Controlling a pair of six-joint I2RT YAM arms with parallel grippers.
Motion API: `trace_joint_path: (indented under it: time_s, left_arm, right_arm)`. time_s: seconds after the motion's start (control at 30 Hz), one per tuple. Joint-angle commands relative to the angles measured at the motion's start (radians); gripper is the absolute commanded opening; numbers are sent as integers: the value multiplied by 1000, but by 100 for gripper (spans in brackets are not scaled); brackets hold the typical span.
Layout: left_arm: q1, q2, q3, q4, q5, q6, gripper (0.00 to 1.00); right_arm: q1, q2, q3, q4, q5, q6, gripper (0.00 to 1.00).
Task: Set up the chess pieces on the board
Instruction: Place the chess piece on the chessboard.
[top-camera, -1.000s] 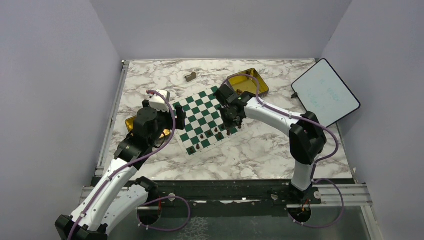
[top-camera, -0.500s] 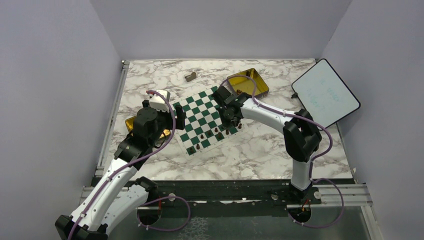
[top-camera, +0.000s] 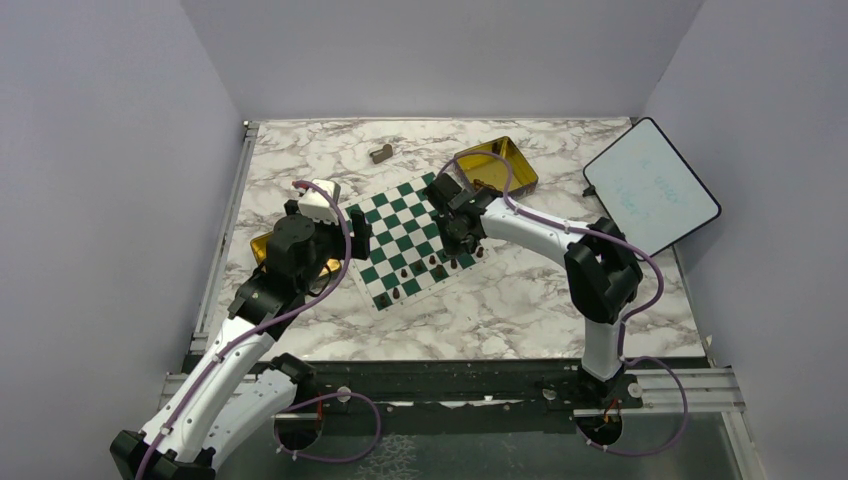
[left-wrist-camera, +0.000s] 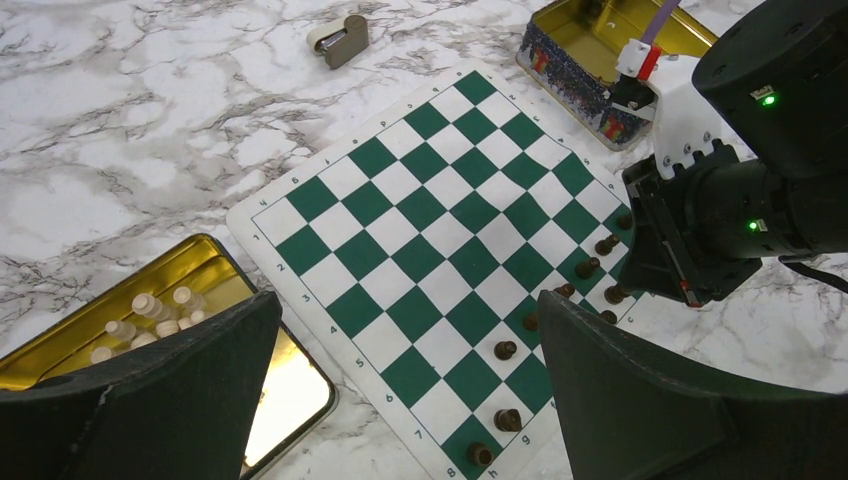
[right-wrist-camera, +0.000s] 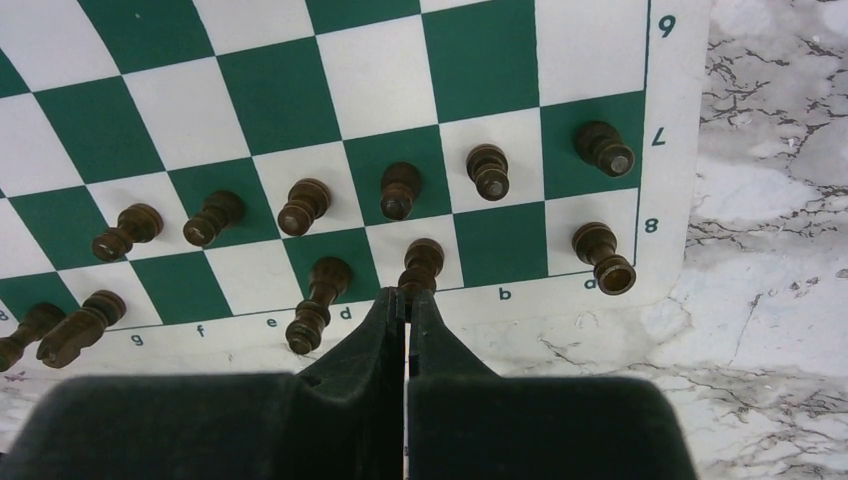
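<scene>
A marble counter (top-camera: 500, 310) carries everything. The left arm (top-camera: 240, 340) reaches up its left side and hangs above the counter with its jaws spread wide and nothing between them; its wrist view looks down between the two dark fingers (left-wrist-camera: 140, 400) onto the mat. The right arm (top-camera: 545, 230) stretches in from the right to the board's near-right edge, its jaws pressed fully together. A white panel with a black rim (top-camera: 652, 185) leans at the far right. The board (top-camera: 395, 230), chequered green and white, lies turned at an angle mid-counter. One gold tin (top-camera: 505, 160) sits just beyond its far-right corner; another gold tin (left-wrist-camera: 190, 275), beside its left corner under the left arm, holds pale pieces (left-wrist-camera: 150, 310). A grey-tan block (top-camera: 381, 154) lies apart at the far side. The chess pieces (right-wrist-camera: 400, 190), dark brown, stand in the two rows along the near-right edge, six in the inner row and fewer in the outer one. The right jaws' tips are right at one outer-row piece (right-wrist-camera: 421, 265); whether they touch it cannot be told.
</scene>
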Motion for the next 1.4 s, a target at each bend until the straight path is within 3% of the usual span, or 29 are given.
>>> trace_joint_path:
  time_s: [0.0,0.2,0.7,1.37]
  left_arm:
    - [-1,-11,-6,1,-3,8,99]
    - [-1,-11,-5,2,-2,8,99]
    - [0,-16,-6,1,-2,8,99]
    - [0,-15,-6,1,-1,8,99]
  right_arm:
    - [0,26,-15,25,20,18,2]
    - [1,25,-21,28,13,25,3]
    - [0,13,-16,3,31,26,25]
    - [-1,37,-31,-7,50,16,29]
